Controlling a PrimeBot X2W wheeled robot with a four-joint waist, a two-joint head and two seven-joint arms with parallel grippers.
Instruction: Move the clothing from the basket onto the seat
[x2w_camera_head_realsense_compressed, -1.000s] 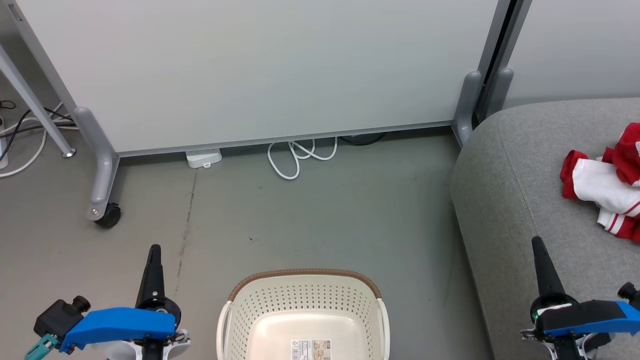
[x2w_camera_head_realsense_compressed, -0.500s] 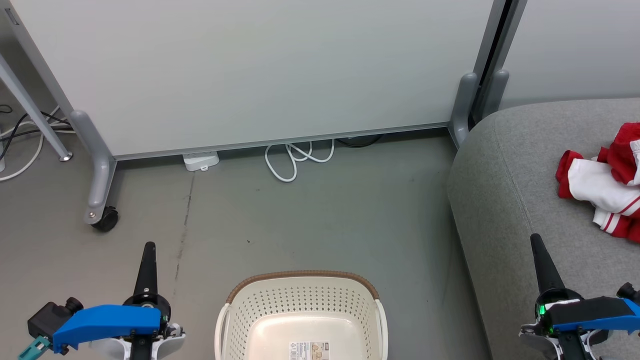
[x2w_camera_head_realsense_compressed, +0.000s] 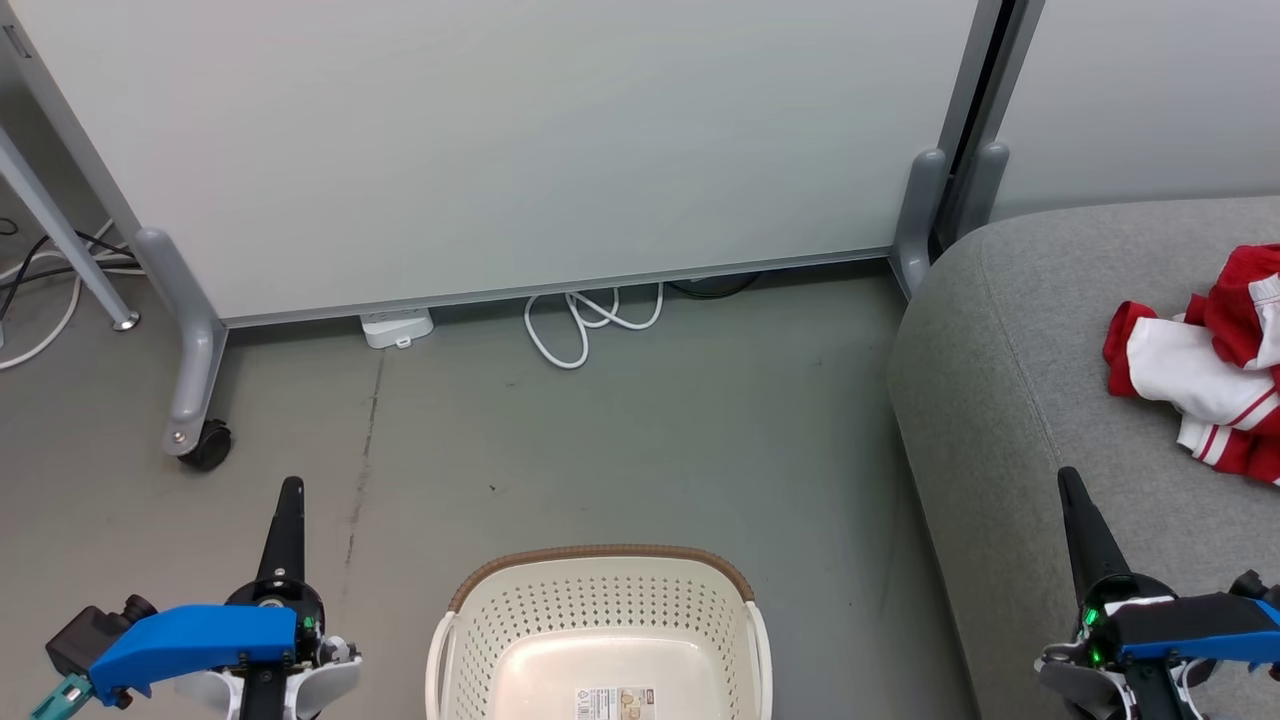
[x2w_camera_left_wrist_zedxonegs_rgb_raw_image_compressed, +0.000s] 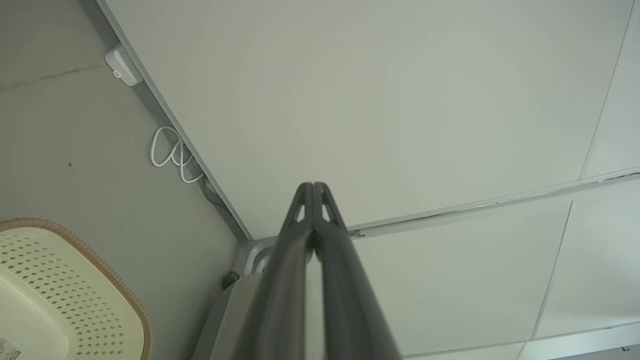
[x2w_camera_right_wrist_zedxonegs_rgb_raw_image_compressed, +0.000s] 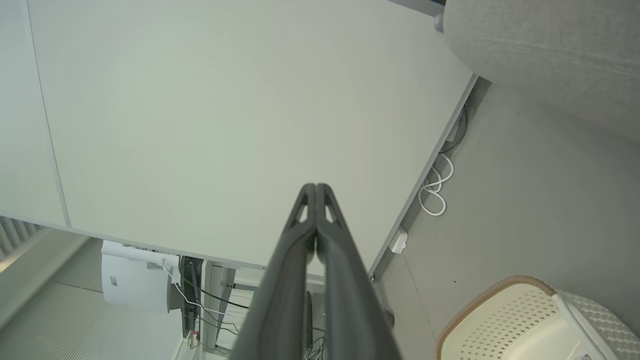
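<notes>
Head view: clothing (x2w_camera_head_realsense_compressed: 1195, 385) on seat (x2w_camera_head_realsense_compressed: 1000, 400); my left gripper (x2w_camera_head_realsense_compressed: 290, 487), right gripper (x2w_camera_head_realsense_compressed: 1068, 478) pressed together; swinging right might snag it.

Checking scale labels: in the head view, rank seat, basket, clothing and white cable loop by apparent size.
seat
basket
clothing
white cable loop
Frame edges crop the first three.

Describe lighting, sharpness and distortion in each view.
Head view: soft, even light, no glare, sharp throughout, hardly any shadow by the basket. Left wrist view: wide-angle lens bows the panel edges; the left claw looks soft near the lens. Right wrist view: same bowing; right claw likewise soft.
</notes>
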